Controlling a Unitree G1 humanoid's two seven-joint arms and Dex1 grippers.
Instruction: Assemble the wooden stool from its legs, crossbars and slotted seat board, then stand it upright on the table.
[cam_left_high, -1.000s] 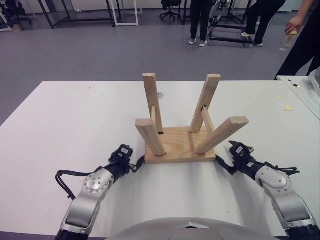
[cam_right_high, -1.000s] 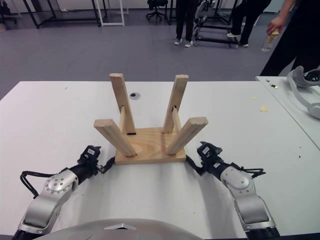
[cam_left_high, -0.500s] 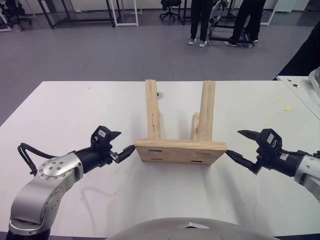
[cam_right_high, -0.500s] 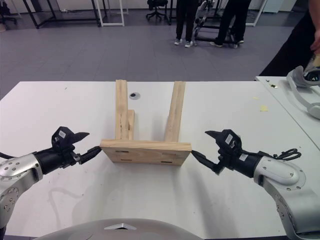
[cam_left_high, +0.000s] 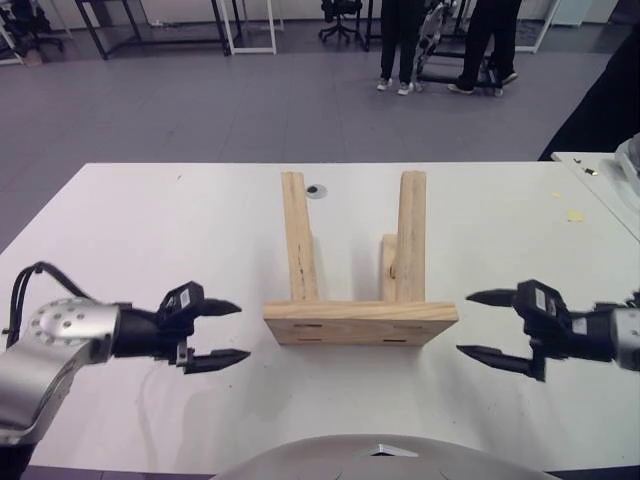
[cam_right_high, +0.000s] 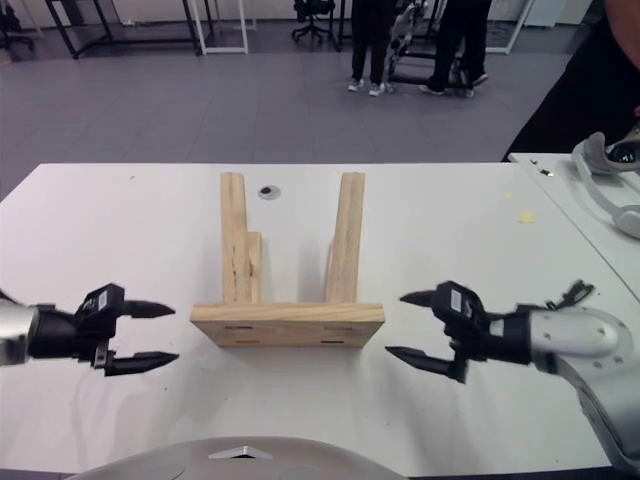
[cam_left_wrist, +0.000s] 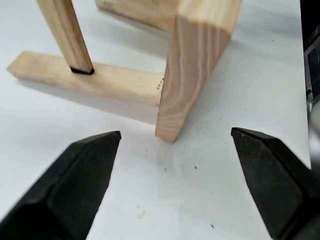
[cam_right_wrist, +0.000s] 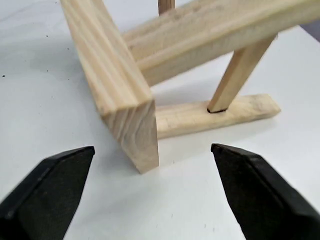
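Stool-raising step, judged from how the parts lie: stool (cam_left_high: 355, 270) looks fully joined and rests on its side, so what is left is to tip it onto its feet. Advised handling: bring both grippers in level onto the two short ends of the seat board and clamp at matching height near mid-thickness. Then lift and swing the board up and away together, so the stool pivots on the far ends of its two lower legs. An uneven pull would likely twist it or strain the joints, and a hasty release might let it rock over. Left gripper (cam_left_high: 243, 331): spread wide, black fingers (cam_left_wrist: 75, 175) holding nothing and touching nothing, tips aimed at the board's left end with a gap of bare table (cam_left_high: 150, 230) between. Right gripper (cam_left_high: 464, 322): likewise spread wide and empty, fingers (cam_right_wrist: 45, 190) just short of the board's right end, no contact. Seat board (cam_left_high: 360, 322): between the two grippers, standing on its long edge, the face with small slots turned towards the robot. Legs: beyond the board, running away from both grippers. Lower pair flat on the table, one (cam_left_wrist: 85, 80) past the left fingers, its fellow (cam_right_wrist: 215, 112) past the right; upper pair (cam_left_high: 297, 240) above them. Crossbars: thin bar (cam_left_wrist: 67, 35) socketed into the lower leg on the left, matching bar (cam_right_wrist: 240, 75) on the right.
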